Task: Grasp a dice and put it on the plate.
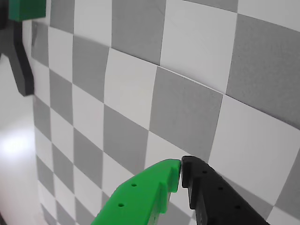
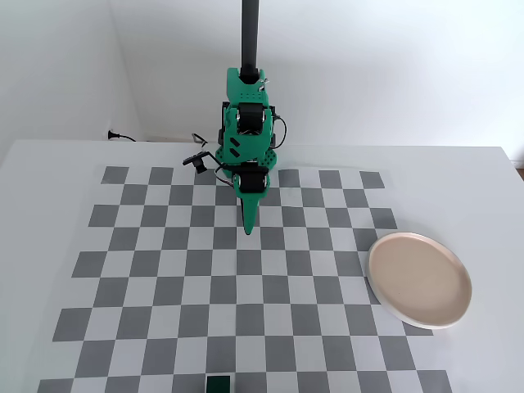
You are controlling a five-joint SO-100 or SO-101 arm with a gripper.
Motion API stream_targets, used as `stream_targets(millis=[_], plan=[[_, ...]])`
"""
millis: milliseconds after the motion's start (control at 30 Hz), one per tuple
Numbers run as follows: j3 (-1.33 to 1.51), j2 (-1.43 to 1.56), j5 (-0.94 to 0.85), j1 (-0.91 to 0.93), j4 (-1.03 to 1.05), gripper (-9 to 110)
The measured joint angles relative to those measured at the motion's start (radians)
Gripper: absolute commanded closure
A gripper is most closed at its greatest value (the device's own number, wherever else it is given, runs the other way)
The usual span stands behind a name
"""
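In the fixed view the small dark green dice point(image 2: 218, 384) lies at the bottom edge of the checkerboard, near the front. The pale pink-beige plate point(image 2: 419, 278) rests at the board's right side. My gripper point(image 2: 248, 229) hangs over the upper middle of the board, pointing down, far from both. In the wrist view my gripper point(image 1: 181, 169) is shut, its green and black fingertips meeting with nothing between them, above grey and white squares. Neither the dice nor the plate shows in the wrist view.
The grey-and-white checkerboard mat point(image 2: 164, 278) covers most of the white table. The green arm base point(image 2: 248, 123) and a dark vertical post point(image 2: 250, 33) stand at the back. A black cable point(image 2: 123, 137) runs along the wall.
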Motion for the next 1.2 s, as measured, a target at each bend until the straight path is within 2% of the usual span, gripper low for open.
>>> stream_targets(millis=[33, 300, 700, 1033, 1200], plan=[[0.000, 0.000, -0.115, -0.002, 0.000, 106], [0.000, 0.000, -0.411, 0.084, 0.002, 106], [0.000, 0.000, -0.933, 0.052, -0.192, 106], [0.000, 0.000, -1.319, 0.055, -0.259, 106], [0.000, 0.000, -1.431, 0.086, -0.293, 102]])
